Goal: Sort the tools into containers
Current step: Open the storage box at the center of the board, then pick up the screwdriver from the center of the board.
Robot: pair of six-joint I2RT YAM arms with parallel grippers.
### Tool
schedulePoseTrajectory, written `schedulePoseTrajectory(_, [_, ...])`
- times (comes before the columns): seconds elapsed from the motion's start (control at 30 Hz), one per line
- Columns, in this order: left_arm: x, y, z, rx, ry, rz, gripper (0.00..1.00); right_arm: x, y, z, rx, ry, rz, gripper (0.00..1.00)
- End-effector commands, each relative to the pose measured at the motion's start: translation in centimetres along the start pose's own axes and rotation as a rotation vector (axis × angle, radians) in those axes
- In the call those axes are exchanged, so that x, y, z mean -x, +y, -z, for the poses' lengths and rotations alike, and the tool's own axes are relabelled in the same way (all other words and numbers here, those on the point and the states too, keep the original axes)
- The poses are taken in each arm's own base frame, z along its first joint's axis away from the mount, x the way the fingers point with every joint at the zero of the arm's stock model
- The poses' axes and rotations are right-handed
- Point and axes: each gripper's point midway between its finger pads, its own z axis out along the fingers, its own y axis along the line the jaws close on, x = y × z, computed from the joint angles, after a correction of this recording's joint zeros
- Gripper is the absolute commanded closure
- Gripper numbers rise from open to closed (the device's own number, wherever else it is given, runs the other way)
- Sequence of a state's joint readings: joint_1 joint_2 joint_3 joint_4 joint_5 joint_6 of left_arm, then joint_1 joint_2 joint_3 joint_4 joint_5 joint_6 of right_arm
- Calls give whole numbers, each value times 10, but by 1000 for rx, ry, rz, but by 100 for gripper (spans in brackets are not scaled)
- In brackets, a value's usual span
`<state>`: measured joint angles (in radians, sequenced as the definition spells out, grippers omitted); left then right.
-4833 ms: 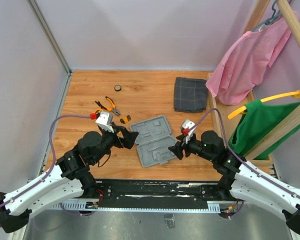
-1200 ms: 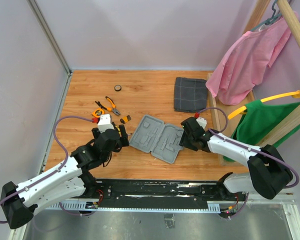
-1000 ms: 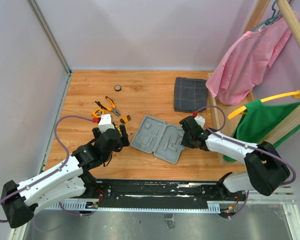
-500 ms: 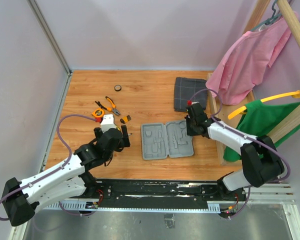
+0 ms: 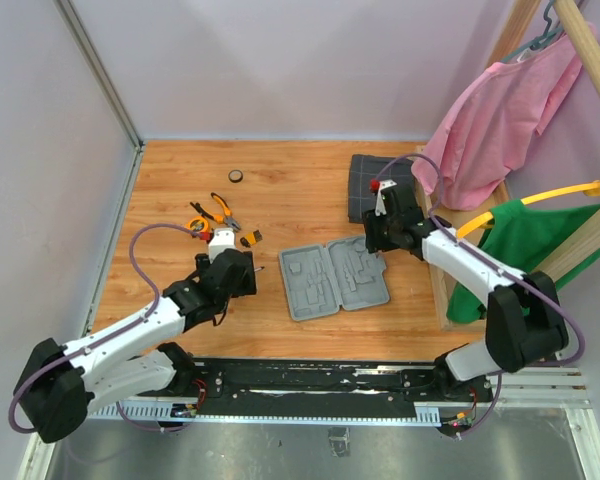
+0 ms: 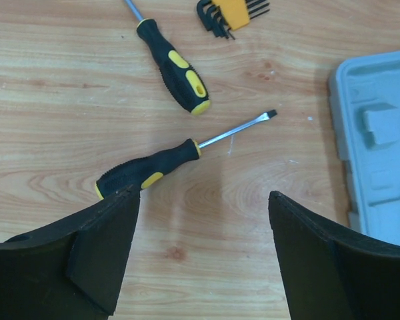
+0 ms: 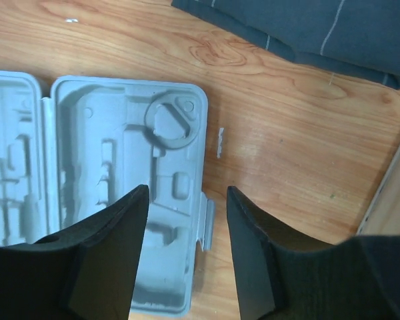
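The grey tool case [image 5: 337, 280] lies open and flat mid-table, its moulded compartments [image 7: 120, 200] facing up with nothing in them. My right gripper [image 5: 373, 242] hovers open over the case's right edge [image 7: 205, 220], touching nothing. My left gripper [image 6: 203, 200] stands open above bare wood, just short of a flat-tip screwdriver [image 6: 167, 163]. A second screwdriver [image 6: 173, 63] and a hex key set [image 6: 230, 12] lie beyond it. Orange pliers [image 5: 220, 210] and a round orange tape measure [image 5: 196, 222] rest further back left.
A folded dark grey checked cloth [image 5: 380, 190] lies behind the case. A small dark ring [image 5: 236, 176] sits near the back wall. A wooden rack [image 5: 435, 250] with pink and green garments borders the right side. Walls close off the left and back.
My right gripper has let go of the case and drawn back towards the cloth. The case now lies flat, turned slightly. My left gripper has narrowed a little, still over the screwdrivers.
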<state>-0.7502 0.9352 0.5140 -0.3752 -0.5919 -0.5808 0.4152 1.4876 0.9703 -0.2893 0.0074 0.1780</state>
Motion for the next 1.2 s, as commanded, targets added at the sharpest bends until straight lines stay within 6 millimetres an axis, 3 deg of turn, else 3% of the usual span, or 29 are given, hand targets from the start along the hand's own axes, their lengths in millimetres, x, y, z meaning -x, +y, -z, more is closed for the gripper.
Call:
schedulePoseTrajectory(0.0, [4, -2, -14, -10, 42, -48, 18, -2, 4, 26, 52, -28, -10, 48])
schedulePoseTrajectory(0.1, [5, 1, -24, -23, 90, -70, 20, -14, 17, 33, 127, -28, -29, 48])
schedulePoseTrajectory(0.23, [8, -11, -34, -111, 135, -97, 24, -20, 26, 41, 185, -28, -31, 48])
schedulePoseTrajectory(0.4, [4, 1, -50, -20, 189, -195, 22, -22, 35, 52, 244, -33, -24, 48])
schedulePoseTrajectory(0.6, [-7, -3, -59, -36, 241, -228, 22, -21, 46, 59, 307, -42, -36, 48])
schedulePoseTrajectory(0.8, [-17, 6, -73, -25, 283, -225, 23, -24, 50, 60, 336, -34, -36, 49])
schedulePoseTrajectory(1.17, [-42, -16, -70, -165, 392, -183, 64, -23, 52, 61, 339, -35, -54, 49])
